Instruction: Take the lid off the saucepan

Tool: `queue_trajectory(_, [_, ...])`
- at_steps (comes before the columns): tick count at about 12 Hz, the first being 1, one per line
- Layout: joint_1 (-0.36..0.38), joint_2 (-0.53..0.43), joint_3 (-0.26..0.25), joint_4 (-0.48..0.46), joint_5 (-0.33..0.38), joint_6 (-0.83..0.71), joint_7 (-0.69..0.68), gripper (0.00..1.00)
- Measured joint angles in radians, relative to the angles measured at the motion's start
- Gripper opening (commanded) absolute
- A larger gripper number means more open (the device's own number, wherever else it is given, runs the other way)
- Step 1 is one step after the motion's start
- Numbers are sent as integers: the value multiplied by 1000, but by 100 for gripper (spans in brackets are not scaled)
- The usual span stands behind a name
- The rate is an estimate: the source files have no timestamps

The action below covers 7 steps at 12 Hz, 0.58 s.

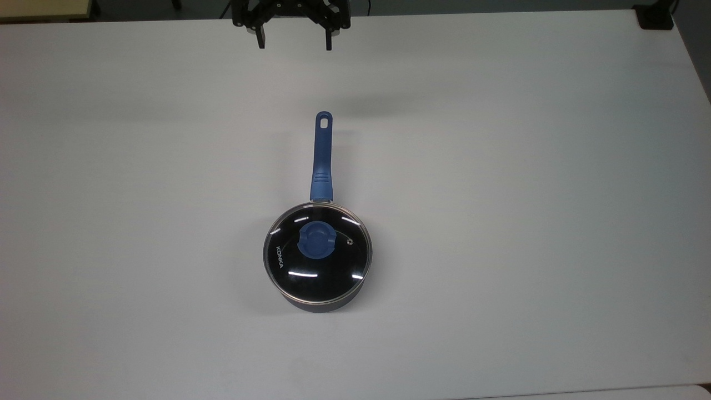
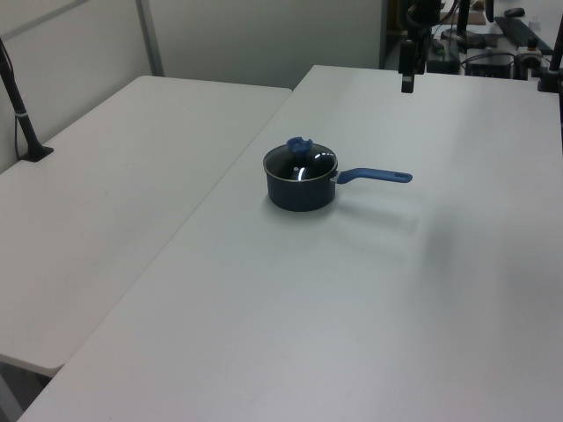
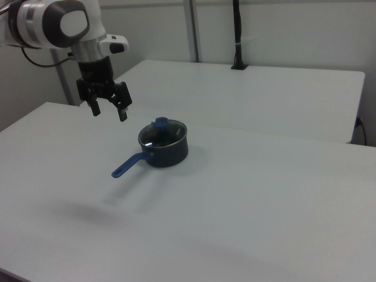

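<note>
I find the lid (image 1: 318, 256) seated flat on the saucepan (image 1: 320, 304), which stands mid-worktop (image 1: 527, 194) with its blue handle (image 1: 321, 158) pointing toward the top view's upper edge. The blue knob (image 1: 316, 240) sits untouched at the lid's centre. My tool (image 1: 294, 43) hangs above the worktop well beyond the handle's end, fingers (image 3: 94, 109) spread apart and holding nothing. I judge the task not yet begun: approach, grasp of the knob and lift-off all remain outstanding.

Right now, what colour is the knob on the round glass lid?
Blue knob on the round glass lid; clearest in the top view.
</note>
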Motion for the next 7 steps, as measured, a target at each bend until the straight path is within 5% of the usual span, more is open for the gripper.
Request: queue_trajectory(7, [-3,0,0,0,0,0,-11,100])
